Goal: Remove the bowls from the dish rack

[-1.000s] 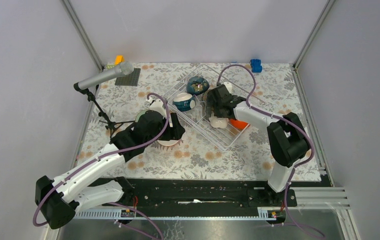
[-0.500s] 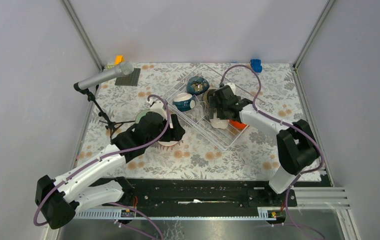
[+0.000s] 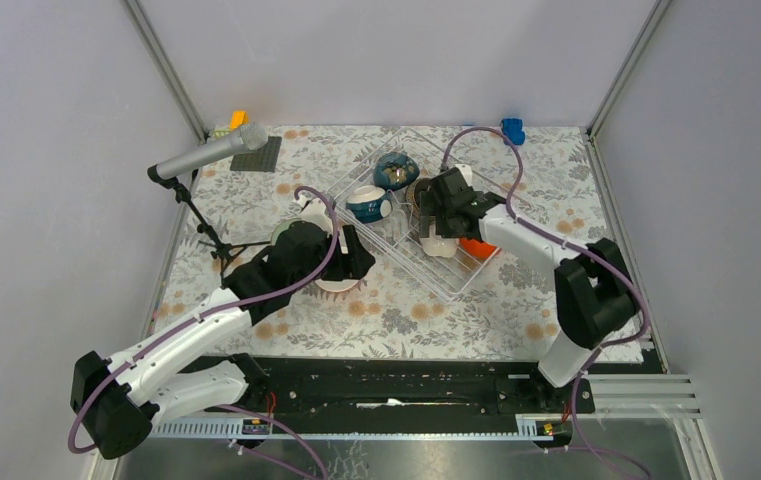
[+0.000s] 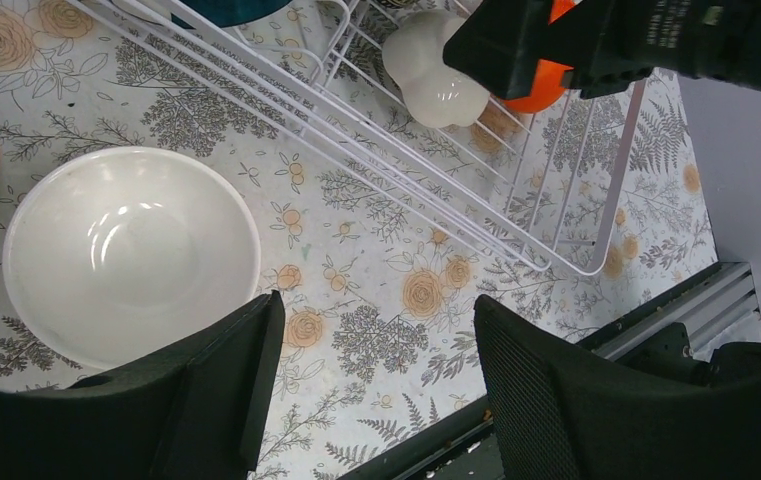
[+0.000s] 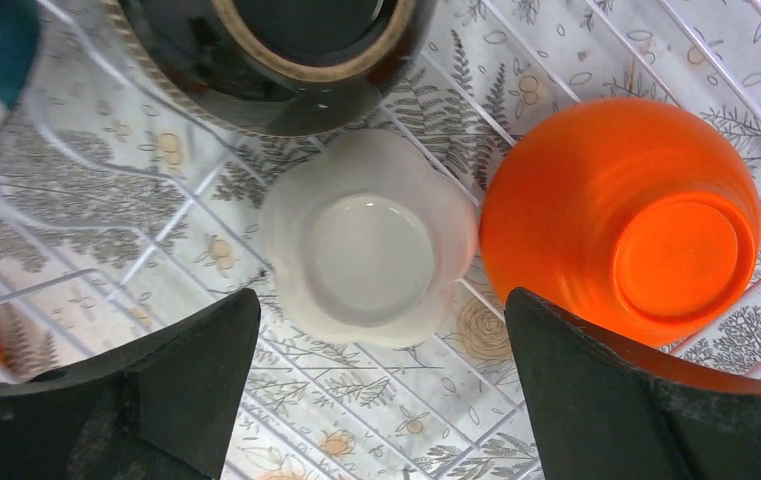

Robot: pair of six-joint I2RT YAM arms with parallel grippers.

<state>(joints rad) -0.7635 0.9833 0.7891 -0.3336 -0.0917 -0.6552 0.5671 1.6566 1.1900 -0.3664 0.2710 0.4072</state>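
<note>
- Two arms are in the top view. The left gripper point(image 3: 349, 268) hangs over a white bowl point(image 3: 336, 287) that stands on the floral table point(image 3: 406, 312), just outside the near-left side of the dish rack point(image 3: 408, 256). A pale green bowl point(image 3: 278, 233) sits on the table to the left of it. Jaw state unreadable from here.
- Top view, right side: the right gripper point(image 3: 433, 225) reaches into the rack over a cream bowl point(image 3: 440, 247). An orange bowl point(image 3: 476, 248) lies just beside that, on its right. Farther back in the rack are a dark blue patterned bowl point(image 3: 396, 170) and a blue-and-white bowl point(image 3: 367, 204). A microphone point(image 3: 211, 152) on a stand is at the table's left, and a blue block point(image 3: 512, 131) sits at the far edge.
- Left wrist view: jaws wide apart, nothing between them. The white bowl is upright on the table near the left finger, not touching it. The pale green bowl's rim shows at the left edge. The rack's wire wall crosses the upper frame. Inside the rack the cream bowl is upside down, and the orange bowl is partly hidden behind the black right gripper.
- Right wrist view: jaws spread wide, gripping nothing. The scalloped cream bowl lies inverted on the rack wires, centred beyond the two fingers; no contact is visible. The orange bowl, also inverted, touches its right side. A dark brown bowl point(image 5: 276, 50) with a tan rim sits just beyond the cream one.
</note>
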